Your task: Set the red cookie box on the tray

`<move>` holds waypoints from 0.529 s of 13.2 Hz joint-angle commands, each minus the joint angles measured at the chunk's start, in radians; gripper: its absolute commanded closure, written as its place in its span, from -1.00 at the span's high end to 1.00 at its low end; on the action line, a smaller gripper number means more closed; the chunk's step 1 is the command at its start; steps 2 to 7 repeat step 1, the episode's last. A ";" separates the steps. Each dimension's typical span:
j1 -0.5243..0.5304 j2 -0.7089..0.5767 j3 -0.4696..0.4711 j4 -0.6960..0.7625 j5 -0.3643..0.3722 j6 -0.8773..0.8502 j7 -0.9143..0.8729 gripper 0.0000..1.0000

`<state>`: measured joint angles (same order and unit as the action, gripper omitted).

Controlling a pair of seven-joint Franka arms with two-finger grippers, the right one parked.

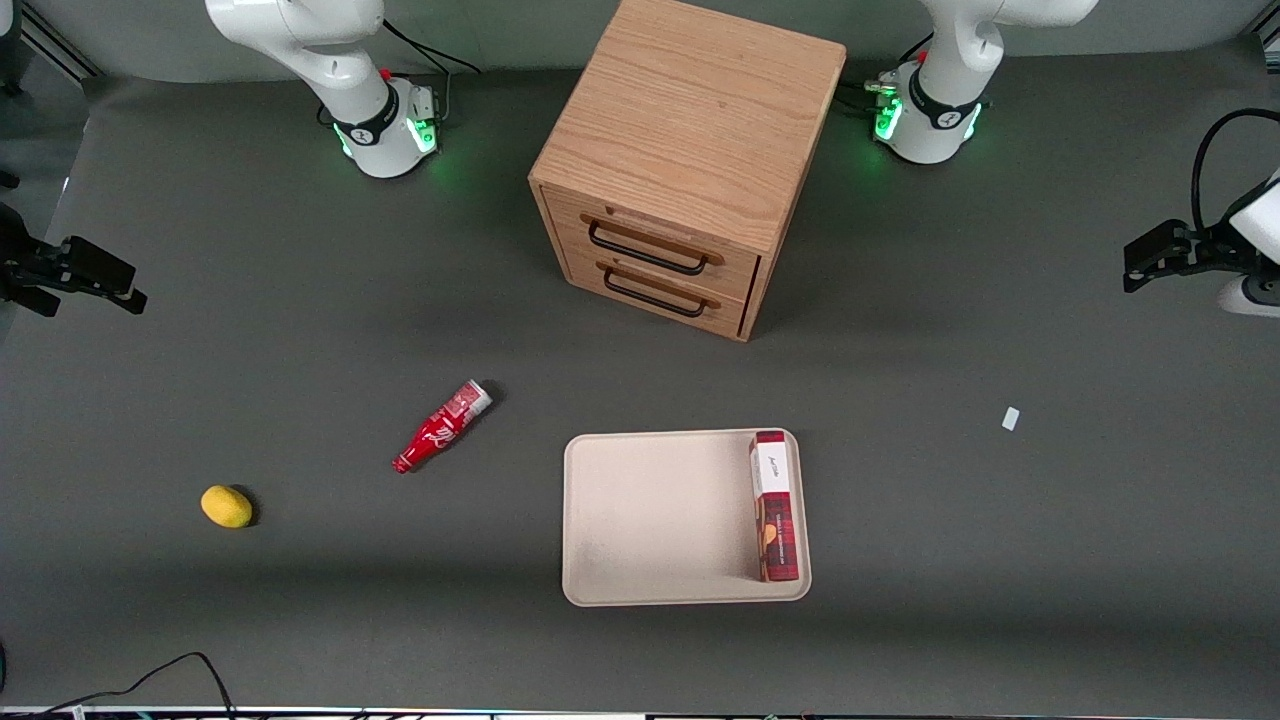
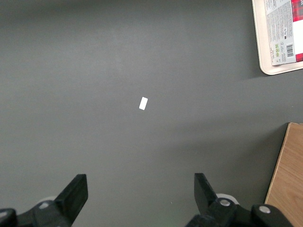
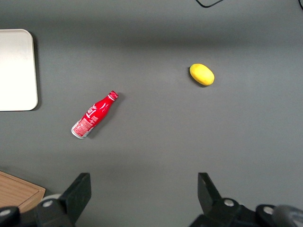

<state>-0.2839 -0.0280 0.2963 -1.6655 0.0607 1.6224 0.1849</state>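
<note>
On tray (image 1: 640, 520) — red cookie box (image 1: 775, 505) along one edge, tool (image 2: 139, 194) well apart, wide open, empty

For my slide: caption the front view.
Red cookie box lies on the tray; open gripper hangs empty at the working arm's end.

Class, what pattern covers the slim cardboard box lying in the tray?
Dark red tartan, white end panel, on the slim cardboard box; best in the front view.
</note>
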 commanded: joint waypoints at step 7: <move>-0.018 0.008 0.015 0.029 -0.007 -0.026 0.005 1.00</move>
